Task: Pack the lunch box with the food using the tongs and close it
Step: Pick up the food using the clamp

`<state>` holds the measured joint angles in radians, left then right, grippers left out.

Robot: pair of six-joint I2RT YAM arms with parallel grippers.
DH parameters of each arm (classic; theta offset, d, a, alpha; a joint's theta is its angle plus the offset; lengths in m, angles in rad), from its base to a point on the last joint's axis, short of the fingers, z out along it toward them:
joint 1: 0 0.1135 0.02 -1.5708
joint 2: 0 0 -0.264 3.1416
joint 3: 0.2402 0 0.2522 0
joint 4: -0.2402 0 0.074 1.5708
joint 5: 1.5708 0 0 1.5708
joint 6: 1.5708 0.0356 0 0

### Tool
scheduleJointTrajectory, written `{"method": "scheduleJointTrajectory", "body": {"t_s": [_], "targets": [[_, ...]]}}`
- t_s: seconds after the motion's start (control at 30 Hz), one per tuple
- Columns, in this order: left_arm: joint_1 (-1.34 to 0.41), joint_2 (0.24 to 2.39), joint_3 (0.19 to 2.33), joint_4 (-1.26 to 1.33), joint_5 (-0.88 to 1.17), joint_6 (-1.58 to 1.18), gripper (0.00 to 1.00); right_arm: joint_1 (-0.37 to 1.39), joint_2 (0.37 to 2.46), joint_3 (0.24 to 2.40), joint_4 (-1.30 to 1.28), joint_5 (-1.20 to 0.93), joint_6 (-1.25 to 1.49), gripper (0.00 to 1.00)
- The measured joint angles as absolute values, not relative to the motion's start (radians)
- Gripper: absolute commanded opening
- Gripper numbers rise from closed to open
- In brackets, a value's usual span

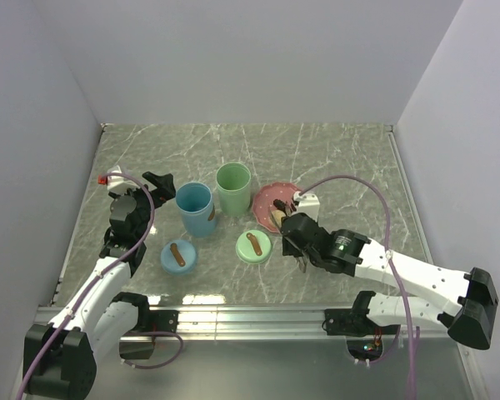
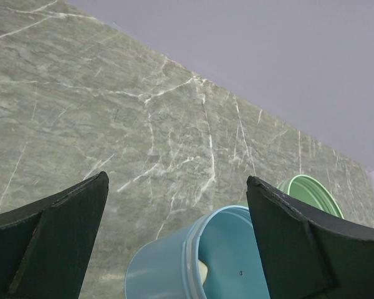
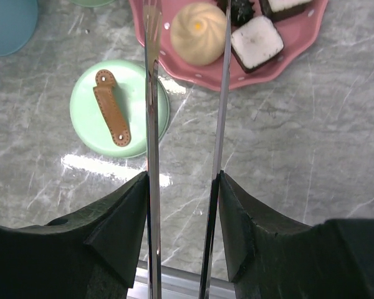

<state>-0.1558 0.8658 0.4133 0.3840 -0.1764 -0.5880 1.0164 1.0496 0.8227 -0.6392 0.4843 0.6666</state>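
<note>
My right gripper is shut on the tongs, one finger pressing each thin metal arm. The tongs reach out to the pink plate, their tips either side of a tan bun. Beside the bun lie a white square sushi piece and a dark one. The lunch box stands as two open tubs, a blue tub and a green tub. My left gripper hangs open to the left of the blue tub, which holds a pale piece.
A green lid with a brown strap lies left of the tongs, and a blue lid lies in front of the blue tub. The pink plate sits right of the green tub. White walls close in the table on three sides.
</note>
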Motion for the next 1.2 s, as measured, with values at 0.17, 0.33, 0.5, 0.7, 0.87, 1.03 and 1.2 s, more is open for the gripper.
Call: {"method": "scheduleJointTrajectory", "body": {"t_s": [0.17, 0.33, 0.5, 0.7, 0.87, 1.03, 1.2], "targets": [[-0.156, 0.865, 0.413, 0.384, -0.176, -0.588, 0.99, 1.016, 1.061, 0.789, -0.639, 0.473, 0.693, 0.54], [-0.155, 0.863, 0.413, 0.383, -0.176, -0.588, 1.00, 1.016, 1.099, 0.778, -0.635, 0.462, 0.702, 0.54], [-0.156, 0.859, 0.413, 0.384, -0.176, -0.588, 0.99, 1.014, 1.105, 0.778, -0.624, 0.455, 0.701, 0.51], [-0.156, 0.850, 0.412, 0.384, -0.177, -0.588, 1.00, 0.993, 1.130, 0.778, -0.603, 0.438, 0.687, 0.31], [-0.156, 0.846, 0.412, 0.383, -0.176, -0.588, 0.99, 0.989, 1.140, 0.778, -0.595, 0.432, 0.683, 0.20], [-0.156, 0.846, 0.412, 0.383, -0.176, -0.588, 0.99, 0.988, 1.140, 0.785, -0.602, 0.437, 0.682, 0.20], [-0.155, 0.846, 0.412, 0.383, -0.177, -0.588, 0.99, 0.988, 1.134, 0.827, -0.634, 0.461, 0.669, 0.20]]}}
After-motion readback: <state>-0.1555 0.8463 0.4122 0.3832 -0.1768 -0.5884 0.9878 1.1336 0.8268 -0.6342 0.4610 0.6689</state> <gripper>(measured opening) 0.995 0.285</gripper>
